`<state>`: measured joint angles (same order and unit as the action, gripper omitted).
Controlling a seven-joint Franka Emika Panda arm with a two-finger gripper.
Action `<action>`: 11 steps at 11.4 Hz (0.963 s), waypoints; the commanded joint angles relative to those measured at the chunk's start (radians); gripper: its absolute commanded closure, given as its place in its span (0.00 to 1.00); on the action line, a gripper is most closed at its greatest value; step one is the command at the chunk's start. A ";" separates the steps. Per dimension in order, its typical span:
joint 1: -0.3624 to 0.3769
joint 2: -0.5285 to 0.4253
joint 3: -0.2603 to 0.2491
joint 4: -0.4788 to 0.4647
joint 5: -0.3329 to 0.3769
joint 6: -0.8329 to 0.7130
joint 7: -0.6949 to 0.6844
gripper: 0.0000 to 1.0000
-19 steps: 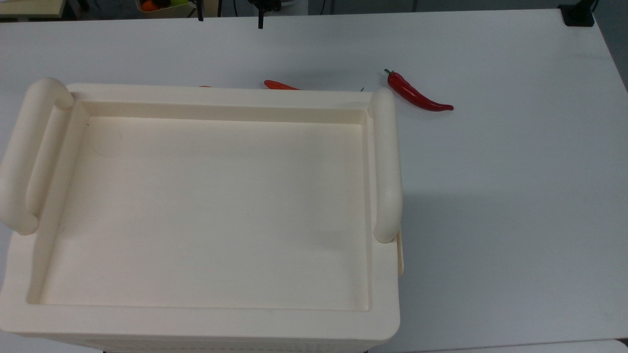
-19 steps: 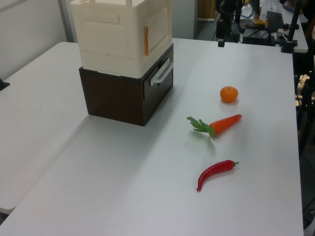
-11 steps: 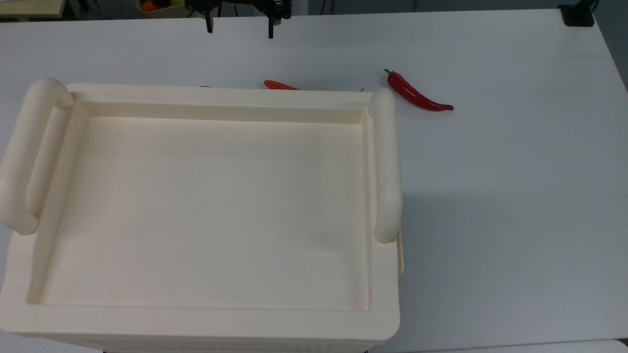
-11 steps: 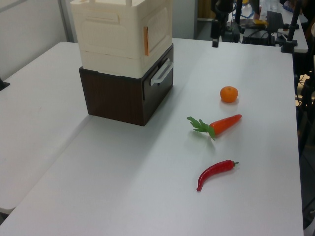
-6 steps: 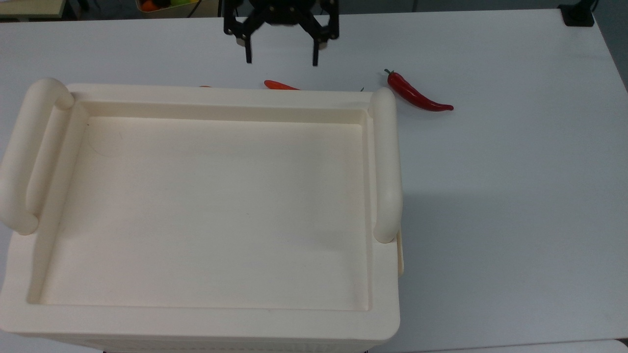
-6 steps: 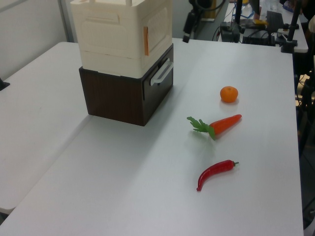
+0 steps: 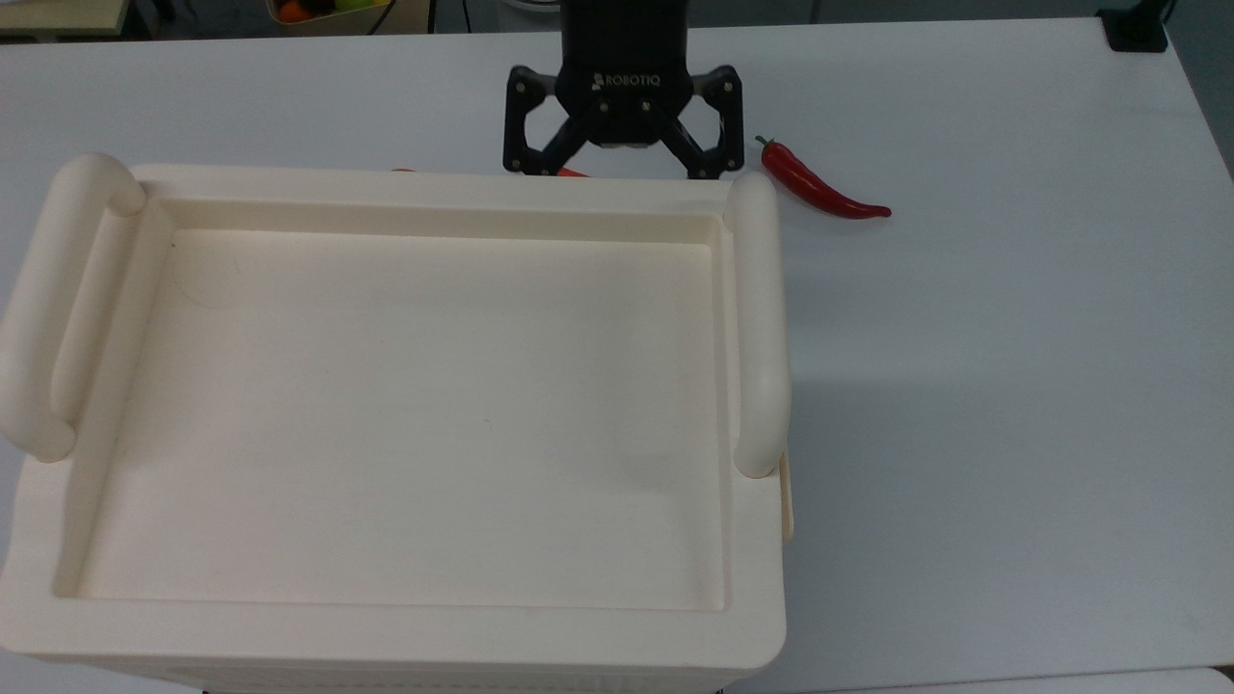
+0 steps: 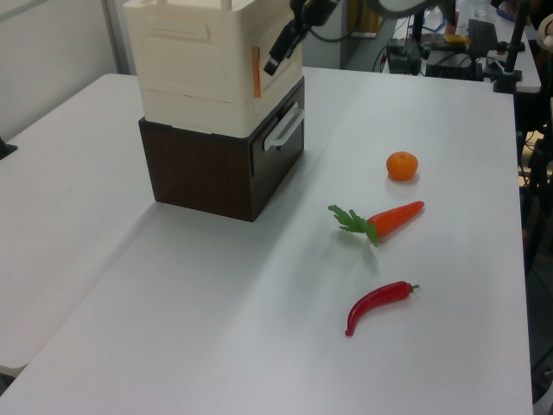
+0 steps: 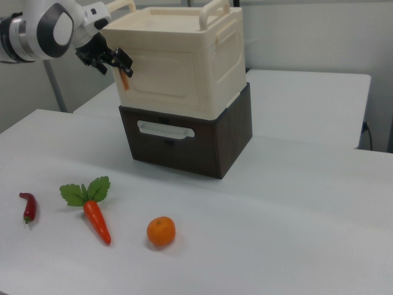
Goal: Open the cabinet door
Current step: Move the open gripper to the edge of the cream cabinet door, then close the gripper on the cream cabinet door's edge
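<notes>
Top view. Cream cabinet (image 7: 405,414), seen from above: recessed tray-like top, nothing in it. One thick tube handle (image 7: 760,328) along the cabinet's right edge, a second (image 7: 43,308) along the top view's left. Gripper (image 7: 624,166) at the cabinet's far edge, black, fingers spread wide; fingertips hidden behind the cabinet rim. Red chili (image 7: 819,183) on the white table (image 7: 1003,386), just to the top view's right of the gripper, apart from it. A sliver of orange carrot (image 7: 575,173) shows at the rim between the gripper's fingers.

Left view. Cream cabinet stacked on a dark brown drawer unit (image 8: 225,164) with a pale handle (image 8: 283,130); the drawer is shut. Cabinet door (image 8: 278,54) on the cabinet face turned to the left view's right, flush and closed, with an orange tab (image 8: 256,72) at its near edge. Gripper (image 8: 281,47) just in front of the door, near the tab; contact cannot be told. On the table, well apart from the cabinet: tangerine (image 8: 402,165), carrot (image 8: 384,220) with green leaves, chili (image 8: 377,304).

Right view. Cabinet door (image 9: 166,74) on the front face, closed. Gripper (image 9: 116,63) at the door's edge on the right view's left, fingers open to either side of the orange tab (image 9: 124,80). Chili (image 9: 28,206), carrot (image 9: 92,209), tangerine (image 9: 161,232) lie in a row on the near table.
</notes>
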<state>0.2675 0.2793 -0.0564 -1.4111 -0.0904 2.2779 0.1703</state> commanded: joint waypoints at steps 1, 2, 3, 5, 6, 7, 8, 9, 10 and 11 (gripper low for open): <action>0.024 0.046 -0.011 0.031 -0.057 0.074 0.023 0.08; 0.033 0.049 -0.013 0.029 -0.077 0.083 0.023 0.16; 0.033 0.049 -0.011 0.026 -0.098 0.083 0.023 0.25; 0.033 0.043 -0.013 0.024 -0.104 0.080 0.023 0.47; 0.033 0.041 -0.011 0.024 -0.103 0.078 0.023 0.58; 0.030 0.035 -0.011 0.021 -0.101 0.074 0.023 0.69; 0.029 0.029 -0.011 0.020 -0.098 0.068 0.025 0.77; 0.029 0.023 -0.011 0.017 -0.095 0.066 0.025 0.82; 0.027 0.021 -0.011 0.009 -0.094 0.068 0.025 0.82; 0.027 0.021 -0.011 0.008 -0.092 0.066 0.028 0.82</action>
<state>0.2895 0.3157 -0.0573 -1.3927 -0.1721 2.3468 0.1747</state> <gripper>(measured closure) 0.784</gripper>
